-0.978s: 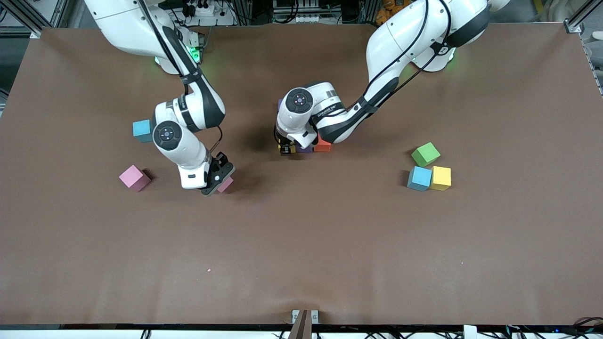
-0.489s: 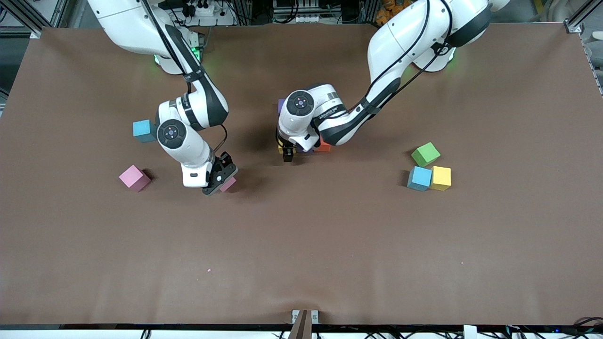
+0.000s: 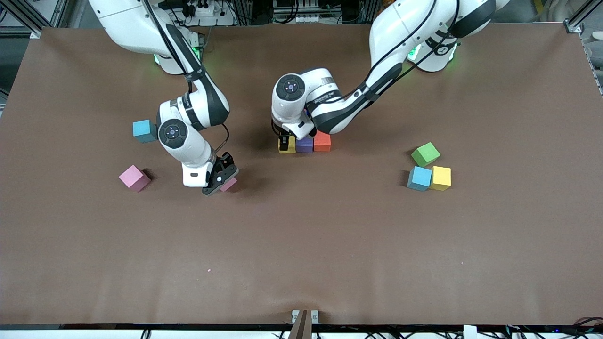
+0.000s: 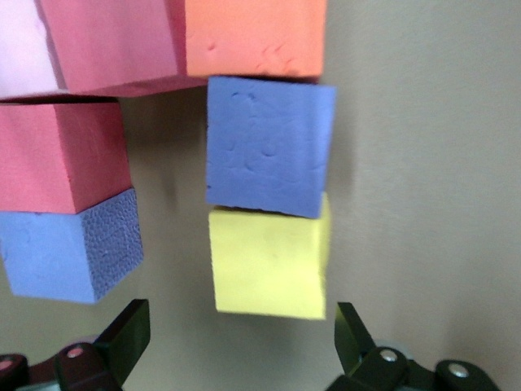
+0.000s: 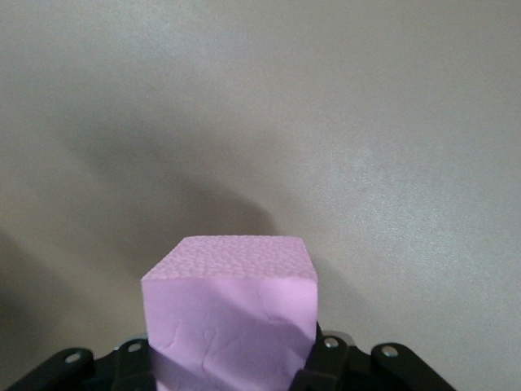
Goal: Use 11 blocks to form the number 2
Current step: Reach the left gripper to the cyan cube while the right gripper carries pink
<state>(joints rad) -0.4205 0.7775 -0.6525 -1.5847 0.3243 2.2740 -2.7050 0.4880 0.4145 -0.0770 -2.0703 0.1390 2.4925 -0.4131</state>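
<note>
Front view showed me the left pincer (image 3: 284, 142) released above the yellow block (image 3: 287, 146), which sat on the tabletop (image 3: 330, 245) in a row with a purple block (image 3: 305, 144) and an orange block (image 3: 322, 141); that row formed the near edge of the unfinished number 2 (image 3: 305, 143). At about 8 o'clock from it, the right pincer (image 3: 220, 180) was clenched on a pink block (image 3: 228, 184). From this block another pink block (image 3: 134, 178) lay at 9 o'clock.
</note>
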